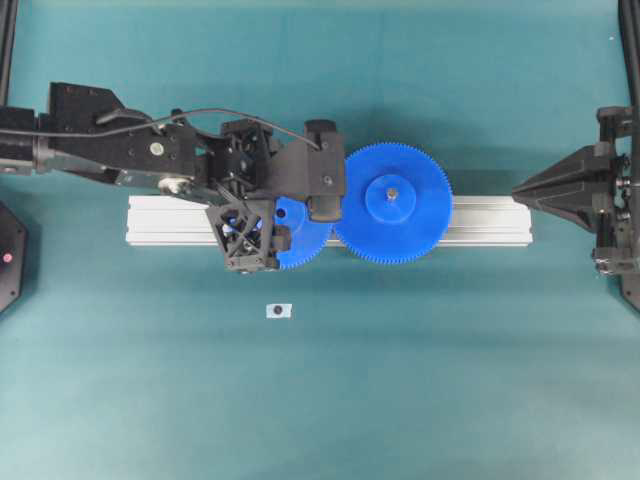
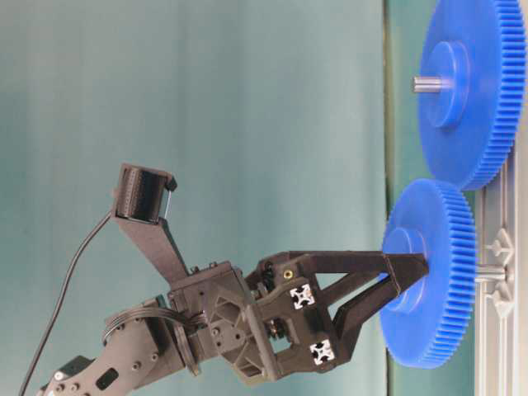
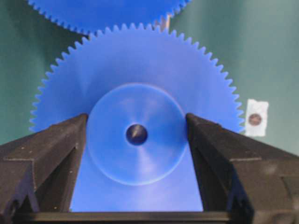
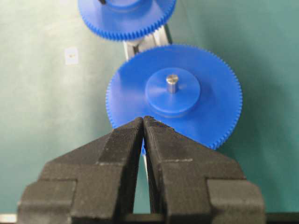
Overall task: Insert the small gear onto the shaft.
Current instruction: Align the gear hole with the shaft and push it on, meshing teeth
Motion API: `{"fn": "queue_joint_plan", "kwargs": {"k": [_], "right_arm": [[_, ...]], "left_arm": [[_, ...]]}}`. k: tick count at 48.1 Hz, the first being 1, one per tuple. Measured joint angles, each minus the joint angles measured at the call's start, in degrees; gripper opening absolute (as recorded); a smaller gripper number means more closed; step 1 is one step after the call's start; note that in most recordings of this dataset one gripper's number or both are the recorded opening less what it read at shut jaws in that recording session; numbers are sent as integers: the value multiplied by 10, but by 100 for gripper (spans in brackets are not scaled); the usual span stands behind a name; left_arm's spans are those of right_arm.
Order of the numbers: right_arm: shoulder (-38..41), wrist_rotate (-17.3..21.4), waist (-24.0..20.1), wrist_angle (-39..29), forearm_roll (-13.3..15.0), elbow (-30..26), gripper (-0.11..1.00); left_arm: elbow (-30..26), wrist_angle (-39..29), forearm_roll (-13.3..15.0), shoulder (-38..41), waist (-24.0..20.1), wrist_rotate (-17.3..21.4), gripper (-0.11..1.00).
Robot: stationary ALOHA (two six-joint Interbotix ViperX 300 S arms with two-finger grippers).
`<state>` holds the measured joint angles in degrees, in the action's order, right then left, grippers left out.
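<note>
Teeth of small gear [image 1: 300, 240] do not yet meet larger gear [image 1: 392, 203].

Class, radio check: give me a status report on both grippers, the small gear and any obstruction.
Left gripper jaws flank small gear hub. Right gripper shut, parked clear. Small gear sits over rail, not yet meshed with large gear; shaft tip visible in bore. No obstruction seen.

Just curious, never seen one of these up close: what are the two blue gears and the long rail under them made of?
The small gear and the large gear look like moulded plastic: uniform blue, with a soft matte sheen. The rail looks like aluminium: pale silver, with lengthwise grooves.
</note>
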<state>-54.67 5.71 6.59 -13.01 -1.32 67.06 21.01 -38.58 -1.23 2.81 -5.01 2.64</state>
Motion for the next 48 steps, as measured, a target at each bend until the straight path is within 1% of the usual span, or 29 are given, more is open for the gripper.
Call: {"fn": "queue_joint_plan", "kwargs": {"k": [12, 36, 38, 43, 48], "right_arm": [[0, 0, 0, 0, 0, 0, 17], [0, 0, 1, 0, 0, 0, 17], [0, 0, 0, 0, 0, 0, 17], [0, 0, 1, 0, 0, 0, 17], [0, 0, 1, 0, 0, 0, 17]], "left_arm": [[10, -28, 0, -9, -5, -1, 72], [11, -29, 0, -11, -6, -1, 72], [11, -29, 0, -11, -6, -3, 73], [11, -32, 0, -11, -6, -4, 83], [7, -32, 0, -13, -6, -5, 84]]}}
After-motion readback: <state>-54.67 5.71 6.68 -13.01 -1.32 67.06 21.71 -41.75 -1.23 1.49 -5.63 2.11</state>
